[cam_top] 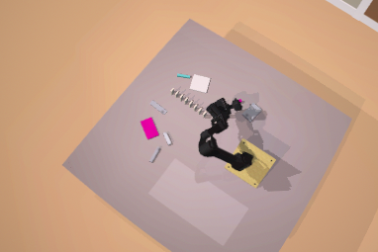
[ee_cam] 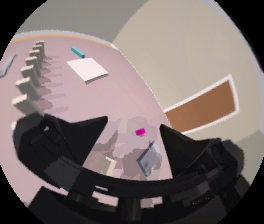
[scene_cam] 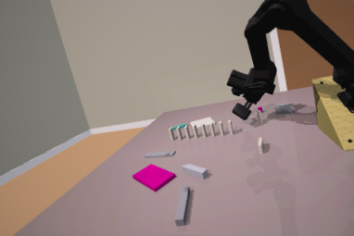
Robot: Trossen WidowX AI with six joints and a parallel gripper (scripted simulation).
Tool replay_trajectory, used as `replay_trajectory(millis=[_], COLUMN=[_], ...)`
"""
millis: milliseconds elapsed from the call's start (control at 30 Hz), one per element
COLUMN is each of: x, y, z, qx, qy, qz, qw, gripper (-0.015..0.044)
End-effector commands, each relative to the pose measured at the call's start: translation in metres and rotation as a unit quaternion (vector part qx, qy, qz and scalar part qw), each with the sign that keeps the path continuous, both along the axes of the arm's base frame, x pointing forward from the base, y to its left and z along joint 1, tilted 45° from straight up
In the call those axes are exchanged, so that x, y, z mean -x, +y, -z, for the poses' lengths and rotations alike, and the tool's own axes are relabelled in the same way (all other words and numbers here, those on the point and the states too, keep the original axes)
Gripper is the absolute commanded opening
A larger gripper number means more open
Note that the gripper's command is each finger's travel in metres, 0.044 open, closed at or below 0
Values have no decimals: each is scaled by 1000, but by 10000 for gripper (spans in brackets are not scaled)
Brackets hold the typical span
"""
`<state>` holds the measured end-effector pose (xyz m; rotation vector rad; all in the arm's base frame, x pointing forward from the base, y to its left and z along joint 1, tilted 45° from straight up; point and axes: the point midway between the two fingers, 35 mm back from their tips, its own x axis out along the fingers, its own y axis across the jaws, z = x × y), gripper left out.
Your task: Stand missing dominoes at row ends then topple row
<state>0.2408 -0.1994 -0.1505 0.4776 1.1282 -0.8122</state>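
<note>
A row of several cream dominoes stands upright. A single domino stands apart from the row, near a small magenta piece. Another loose domino is on the table nearer the exterior camera; whether it stands or lies is unclear. My gripper is wide open and empty, raised above the table beside the row's near end. In the wrist view the single domino shows below the left finger, not gripped. The arm hides part of the table in the top view.
A white square and a teal stick lie behind the row. A magenta slab and grey bars lie in front. A grey block is near the yellow base.
</note>
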Motion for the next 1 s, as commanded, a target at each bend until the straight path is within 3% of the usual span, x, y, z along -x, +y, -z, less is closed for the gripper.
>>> replay_trajectory(millis=[0, 200, 500, 967], x=[-6, 3, 27, 29], y=[-18, -23, -10, -9], z=[-8, -29, -58, -61], qx=[-135, -226, -329, -336], qy=[69, 25, -81, -93], qz=[-272, -457, -564, -570], qw=[950, 860, 753, 744], gripper=[440, 440, 440, 440])
